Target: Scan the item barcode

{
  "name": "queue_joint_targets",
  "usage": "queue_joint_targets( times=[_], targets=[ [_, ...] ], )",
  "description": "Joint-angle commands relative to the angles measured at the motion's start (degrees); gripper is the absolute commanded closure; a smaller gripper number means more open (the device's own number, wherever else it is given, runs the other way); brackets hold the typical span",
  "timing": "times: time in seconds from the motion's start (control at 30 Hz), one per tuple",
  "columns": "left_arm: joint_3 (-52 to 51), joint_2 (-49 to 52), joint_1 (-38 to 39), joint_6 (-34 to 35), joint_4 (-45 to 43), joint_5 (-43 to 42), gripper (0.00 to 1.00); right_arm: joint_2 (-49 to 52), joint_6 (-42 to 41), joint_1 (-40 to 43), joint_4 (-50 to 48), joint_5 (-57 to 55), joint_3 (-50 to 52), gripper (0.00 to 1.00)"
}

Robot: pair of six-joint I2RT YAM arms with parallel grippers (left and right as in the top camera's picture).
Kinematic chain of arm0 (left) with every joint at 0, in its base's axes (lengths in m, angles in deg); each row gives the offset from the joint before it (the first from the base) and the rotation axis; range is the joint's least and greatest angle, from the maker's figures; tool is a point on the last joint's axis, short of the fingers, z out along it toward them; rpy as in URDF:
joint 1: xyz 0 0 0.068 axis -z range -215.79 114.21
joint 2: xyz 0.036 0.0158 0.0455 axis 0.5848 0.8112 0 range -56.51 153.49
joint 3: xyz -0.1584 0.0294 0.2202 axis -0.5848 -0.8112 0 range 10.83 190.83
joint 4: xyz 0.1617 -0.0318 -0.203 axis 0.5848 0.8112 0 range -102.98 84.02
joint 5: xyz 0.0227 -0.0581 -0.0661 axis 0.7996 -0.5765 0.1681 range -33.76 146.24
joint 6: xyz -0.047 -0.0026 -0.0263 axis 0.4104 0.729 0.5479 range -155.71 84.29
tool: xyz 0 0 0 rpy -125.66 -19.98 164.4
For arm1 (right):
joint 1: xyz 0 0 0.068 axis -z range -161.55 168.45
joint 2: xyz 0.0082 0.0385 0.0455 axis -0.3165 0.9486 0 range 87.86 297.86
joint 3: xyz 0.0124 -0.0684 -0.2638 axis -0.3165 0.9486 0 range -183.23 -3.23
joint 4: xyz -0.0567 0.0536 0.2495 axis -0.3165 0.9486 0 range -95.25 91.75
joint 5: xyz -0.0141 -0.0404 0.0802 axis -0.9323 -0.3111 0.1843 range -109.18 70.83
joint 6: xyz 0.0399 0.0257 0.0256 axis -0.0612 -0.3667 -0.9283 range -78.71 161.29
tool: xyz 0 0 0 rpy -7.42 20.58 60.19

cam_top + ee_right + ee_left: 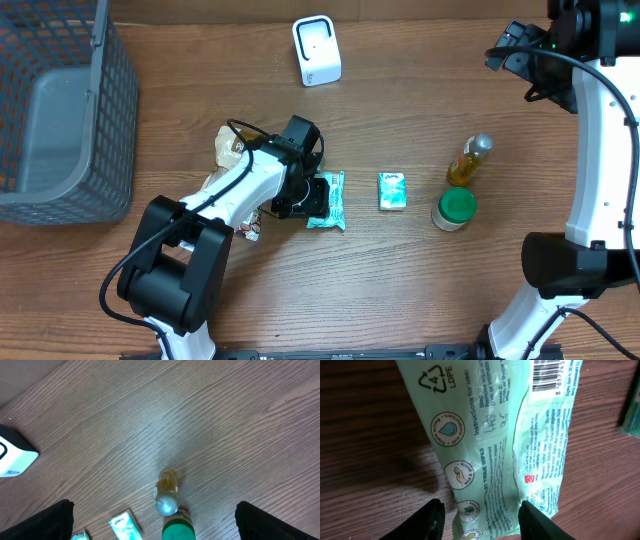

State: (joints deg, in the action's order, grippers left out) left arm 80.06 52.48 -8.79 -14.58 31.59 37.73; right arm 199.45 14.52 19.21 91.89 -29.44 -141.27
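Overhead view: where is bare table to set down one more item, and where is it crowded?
Free: between the basket and the white scanner; the front strip below the wipes pack and small box. Crowded: the row from the small box to the jar and bottle.

Printed on the green wipes pack (510, 450), upper centre of the left wrist view: recycling triangle (434, 377) with "4" and "LDPE". Beside it, "Instructions for use:", "Step 1:", "Step 2:". Lower down, "TISSUE WIPES" and a round badge (459, 476) reading "Mild & Gentle". At upper right, barcode (547, 372) with digits beginning "8 8572".
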Motion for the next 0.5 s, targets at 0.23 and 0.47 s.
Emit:
queue_joint_targets(
  times=[0.23,0.47],
  targets=[
    [-1.8,0.4,0.1,2.2,-1.3,-1.0,0.51,-1.0,0.2,0.3,-0.2,0.3,-0.7,0.0],
    [-5.0,0.4,0.1,3.3,-4.4,-1.0,0.54,-1.0,0.2,0.3,-0.2,0.3,-0.7,0.0]
  ],
)
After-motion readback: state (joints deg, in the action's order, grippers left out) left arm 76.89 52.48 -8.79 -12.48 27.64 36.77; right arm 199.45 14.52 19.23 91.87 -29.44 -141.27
